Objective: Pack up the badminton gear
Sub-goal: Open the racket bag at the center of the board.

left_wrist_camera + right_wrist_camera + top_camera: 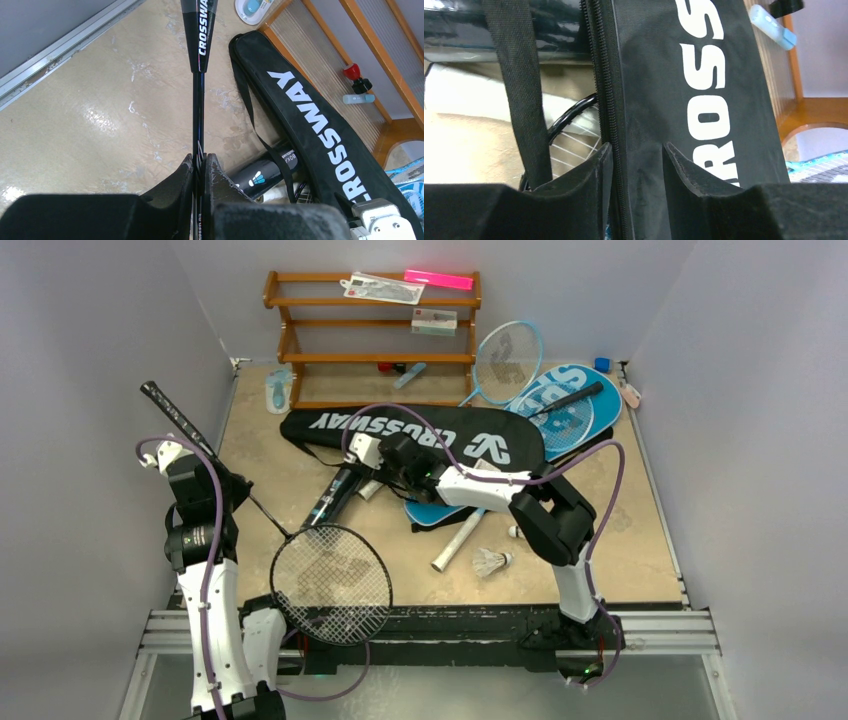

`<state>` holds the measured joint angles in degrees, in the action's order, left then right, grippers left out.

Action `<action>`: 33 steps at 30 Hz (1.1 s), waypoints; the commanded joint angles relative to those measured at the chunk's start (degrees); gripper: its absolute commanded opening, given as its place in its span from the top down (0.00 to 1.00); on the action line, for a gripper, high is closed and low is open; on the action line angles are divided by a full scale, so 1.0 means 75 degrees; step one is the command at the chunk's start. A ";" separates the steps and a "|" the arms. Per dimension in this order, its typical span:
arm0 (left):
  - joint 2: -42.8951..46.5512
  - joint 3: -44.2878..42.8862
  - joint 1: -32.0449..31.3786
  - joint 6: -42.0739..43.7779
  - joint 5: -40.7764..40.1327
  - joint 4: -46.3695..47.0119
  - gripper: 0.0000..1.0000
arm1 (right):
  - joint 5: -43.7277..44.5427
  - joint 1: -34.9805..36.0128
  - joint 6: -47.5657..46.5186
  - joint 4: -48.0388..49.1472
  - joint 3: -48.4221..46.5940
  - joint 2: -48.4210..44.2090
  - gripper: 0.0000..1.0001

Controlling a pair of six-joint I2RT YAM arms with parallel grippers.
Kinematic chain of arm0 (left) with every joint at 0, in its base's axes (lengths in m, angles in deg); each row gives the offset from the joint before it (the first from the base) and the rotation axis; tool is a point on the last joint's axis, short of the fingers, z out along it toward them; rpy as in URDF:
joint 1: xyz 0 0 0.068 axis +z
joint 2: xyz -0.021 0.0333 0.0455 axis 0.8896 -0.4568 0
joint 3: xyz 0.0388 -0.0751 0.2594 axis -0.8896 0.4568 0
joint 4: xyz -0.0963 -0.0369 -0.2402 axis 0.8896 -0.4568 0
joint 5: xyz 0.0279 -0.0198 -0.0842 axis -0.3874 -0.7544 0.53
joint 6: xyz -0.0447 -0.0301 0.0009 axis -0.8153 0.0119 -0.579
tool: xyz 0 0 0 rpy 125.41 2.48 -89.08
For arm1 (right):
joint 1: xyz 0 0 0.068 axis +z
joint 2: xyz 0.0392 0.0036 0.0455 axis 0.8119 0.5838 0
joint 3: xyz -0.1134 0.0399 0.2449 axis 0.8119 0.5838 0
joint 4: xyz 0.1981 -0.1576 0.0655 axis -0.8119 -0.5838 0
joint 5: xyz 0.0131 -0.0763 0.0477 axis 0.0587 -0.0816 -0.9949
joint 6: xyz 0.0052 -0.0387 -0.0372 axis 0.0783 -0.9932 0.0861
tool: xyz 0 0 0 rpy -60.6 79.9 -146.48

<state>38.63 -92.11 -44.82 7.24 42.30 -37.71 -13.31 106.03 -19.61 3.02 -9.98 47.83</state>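
Left wrist view cuts the black racket [198, 115] at top and bottom, head out of shot. "CROSSWAY" cover [704, 100] overfills the right wrist view, only "ROSS" readable; can't tell if the right gripper [636, 150] really pinches its zip edge. Top view: tube [335, 498] far end hidden under that gripper, small items [408, 373] on the rack [340, 358] too tiny to name.

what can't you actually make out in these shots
- Right wrist view: whether the right fingers are pinching the CROSSWAY cover; fabric fills the gap.
- Left wrist view: the head of the black racket, hidden behind the left fingers and cut off by the bottom edge.
- Top view: print on the clear packets on the rack, too small to read.
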 commanded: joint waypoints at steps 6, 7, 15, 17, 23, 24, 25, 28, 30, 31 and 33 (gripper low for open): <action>0.0095 -0.0005 0.0071 0.0099 0.0045 0.0397 1.00 | 0.1261 0.0037 -0.0229 0.1067 -0.0111 -0.0047 0.63; 0.0098 -0.0004 0.0073 0.0099 0.0038 0.0396 1.00 | 0.1306 0.0038 -0.0293 0.1091 -0.0140 0.0014 0.63; 0.0111 -0.0015 0.0073 0.0109 0.0022 0.0385 1.00 | 0.1720 0.0043 -0.0768 0.1564 -0.0258 0.0462 0.62; 0.0117 -0.0022 0.0073 0.0109 0.0022 0.0385 1.00 | 0.1936 0.0049 -0.1048 0.1936 -0.0243 0.0575 0.62; 0.0157 -0.0021 0.0067 0.0119 0.0010 0.0385 1.00 | 0.2507 0.0105 -0.2178 0.3481 -0.0095 0.0949 0.61; 0.0151 -0.0024 0.0072 0.0125 0.0010 0.0385 1.00 | 0.2610 0.0117 -0.2390 0.3740 -0.0104 0.1051 0.61; 0.0157 -0.0017 0.0067 0.0124 0.0010 0.0391 1.00 | 0.2687 0.0134 -0.2607 0.3966 -0.0134 0.1179 0.60; 0.0157 -0.0016 0.0067 0.0133 0.0026 0.0396 1.00 | 0.2806 0.0143 -0.3014 0.4262 -0.0293 0.1405 0.60; 0.0157 -0.0017 0.0073 0.0134 0.0033 0.0396 1.00 | 0.2719 0.0143 -0.3224 0.4280 -0.0405 0.1557 0.60; 0.0157 -0.0016 0.0073 0.0135 0.0033 0.0386 1.00 | 0.2667 0.0143 -0.3345 0.4284 -0.0480 0.1659 0.59; 0.0180 -0.0010 0.0073 0.0137 0.0042 0.0385 1.00 | 0.2611 0.0135 -0.3550 0.4333 -0.0647 0.1840 0.59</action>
<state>39.13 -92.09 -44.82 7.27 42.28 -37.73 5.75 107.27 -40.94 30.19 -10.92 60.00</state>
